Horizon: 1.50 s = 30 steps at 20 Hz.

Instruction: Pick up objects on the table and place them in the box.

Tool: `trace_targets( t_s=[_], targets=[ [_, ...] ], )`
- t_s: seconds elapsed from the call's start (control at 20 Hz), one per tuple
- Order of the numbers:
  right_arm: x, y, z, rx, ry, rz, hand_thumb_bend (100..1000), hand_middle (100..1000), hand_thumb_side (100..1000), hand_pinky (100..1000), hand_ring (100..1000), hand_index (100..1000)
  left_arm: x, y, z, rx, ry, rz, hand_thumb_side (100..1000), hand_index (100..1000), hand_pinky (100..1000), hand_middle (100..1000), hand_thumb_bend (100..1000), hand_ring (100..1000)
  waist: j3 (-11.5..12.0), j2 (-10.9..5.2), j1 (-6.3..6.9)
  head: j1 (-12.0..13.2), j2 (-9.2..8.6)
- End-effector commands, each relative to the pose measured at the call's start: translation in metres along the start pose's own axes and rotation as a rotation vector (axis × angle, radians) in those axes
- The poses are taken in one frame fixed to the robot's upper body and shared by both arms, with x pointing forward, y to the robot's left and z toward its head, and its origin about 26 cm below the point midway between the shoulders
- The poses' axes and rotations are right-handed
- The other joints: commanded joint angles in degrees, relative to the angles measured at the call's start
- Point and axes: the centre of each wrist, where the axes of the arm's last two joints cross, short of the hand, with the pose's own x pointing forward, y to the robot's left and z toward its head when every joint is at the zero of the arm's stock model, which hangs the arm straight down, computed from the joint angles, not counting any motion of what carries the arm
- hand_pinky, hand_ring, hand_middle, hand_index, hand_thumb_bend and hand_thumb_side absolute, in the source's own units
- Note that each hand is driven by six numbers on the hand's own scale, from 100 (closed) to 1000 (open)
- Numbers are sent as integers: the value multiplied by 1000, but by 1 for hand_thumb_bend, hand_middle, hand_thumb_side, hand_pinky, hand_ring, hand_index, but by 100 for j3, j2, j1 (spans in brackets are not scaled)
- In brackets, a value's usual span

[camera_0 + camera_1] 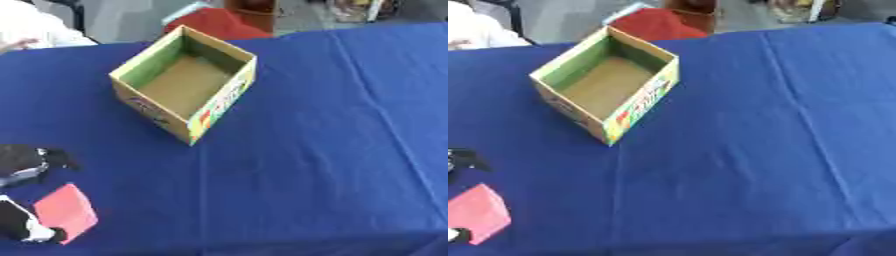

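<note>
An open cardboard box (224, 101) with green inner walls and a printed side stands on the blue table (332, 150), left of the middle and turned askew. I see nothing inside it. A thick pink-red piece (66, 212) shows tilted at the lower left. My left hand (23, 223) comes in from the lower left edge, and a dark fingertip (58, 235) curls against the piece's lower corner. More of that arm, black and silver (24, 163), sits just above it. My right hand shows in neither view.
A person in white (44, 27) sits beyond the table's far left edge. Something red (217, 24) stands behind the box, off the table. The blue cloth stretches wide to the right of the box.
</note>
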Motion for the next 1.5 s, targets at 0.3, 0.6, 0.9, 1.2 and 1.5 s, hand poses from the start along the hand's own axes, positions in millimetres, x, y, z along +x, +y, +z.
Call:
trace_targets(
  t_s=[0.3, 0.6, 0.9, 1.2, 1.5],
  targets=[
    [6, -3, -7, -8, -32, -6, 100, 860, 994, 693, 754, 781, -6, 4, 0, -11, 29, -12, 500, 929, 527, 881, 612, 666, -23, -41, 1, 39, 22],
    [6, -3, -7, -9, -32, -6, 100, 860, 993, 693, 754, 781, -6, 3, -3, -11, 27, -5, 505, 928, 521, 874, 608, 660, -27, -41, -1, 96, 21],
    [6, -2, -6, -8, -29, -8, 100, 860, 993, 692, 754, 781, -5, 3, -4, -15, 25, -5, 511, 910, 531, 865, 613, 664, -28, -36, 1, 131, 11],
    [6, -2, -6, -8, -29, -10, 100, 861, 996, 692, 753, 781, -7, -3, -10, -73, 31, -17, 518, 864, 559, 860, 612, 692, -41, -27, -1, 157, -3],
    [6, -2, -6, -9, -28, -11, 100, 861, 994, 692, 753, 781, -8, -5, -14, -105, 18, -15, 529, 823, 562, 826, 587, 702, -41, -21, -4, 183, -5]
  ],
)
